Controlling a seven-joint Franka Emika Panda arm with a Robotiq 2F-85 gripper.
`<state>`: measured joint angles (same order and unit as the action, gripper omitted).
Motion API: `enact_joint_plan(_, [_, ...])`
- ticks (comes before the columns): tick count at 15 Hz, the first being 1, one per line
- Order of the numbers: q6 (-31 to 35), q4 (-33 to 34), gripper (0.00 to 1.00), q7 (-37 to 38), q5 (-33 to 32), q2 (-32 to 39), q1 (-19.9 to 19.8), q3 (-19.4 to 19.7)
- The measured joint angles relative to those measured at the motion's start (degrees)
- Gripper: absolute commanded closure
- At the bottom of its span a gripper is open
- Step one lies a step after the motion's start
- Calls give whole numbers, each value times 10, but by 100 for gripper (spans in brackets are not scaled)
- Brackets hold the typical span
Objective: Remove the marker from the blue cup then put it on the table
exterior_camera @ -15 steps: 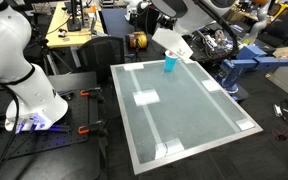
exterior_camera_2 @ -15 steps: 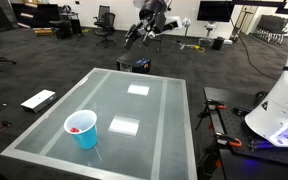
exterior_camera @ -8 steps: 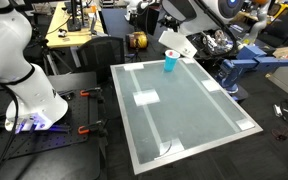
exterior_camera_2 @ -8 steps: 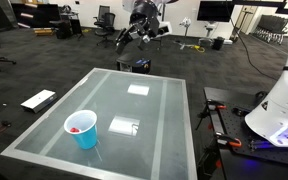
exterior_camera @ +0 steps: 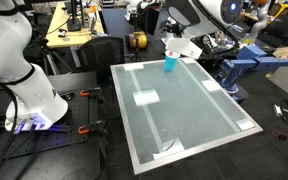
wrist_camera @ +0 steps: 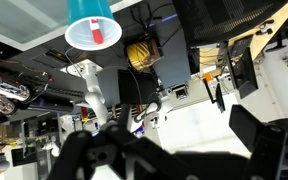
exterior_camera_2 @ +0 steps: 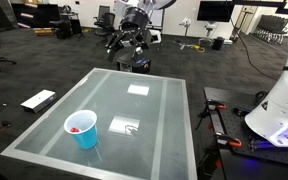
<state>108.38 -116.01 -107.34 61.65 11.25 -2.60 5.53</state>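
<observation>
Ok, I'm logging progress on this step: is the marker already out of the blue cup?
No, in an exterior view the marker lies inside the blue cup, which stands on the table.

Dark carpet point(exterior_camera_2: 54, 55) is covering the floor. An office chair point(exterior_camera_2: 105, 16) is standing far back. A wooden desk point(exterior_camera: 72, 36) is holding clutter.

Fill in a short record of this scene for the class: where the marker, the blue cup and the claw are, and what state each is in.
marker: inside the blue cup, not yet removed
blue cup: upright on the table, near an edge
claw: open, empty, up in the air, apart from the cup
table: pale glossy top with white tape patches
</observation>
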Motion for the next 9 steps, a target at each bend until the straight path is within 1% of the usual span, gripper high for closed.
enact_joint_plan(9, [28,11,0,-122,5,30,1,-29])
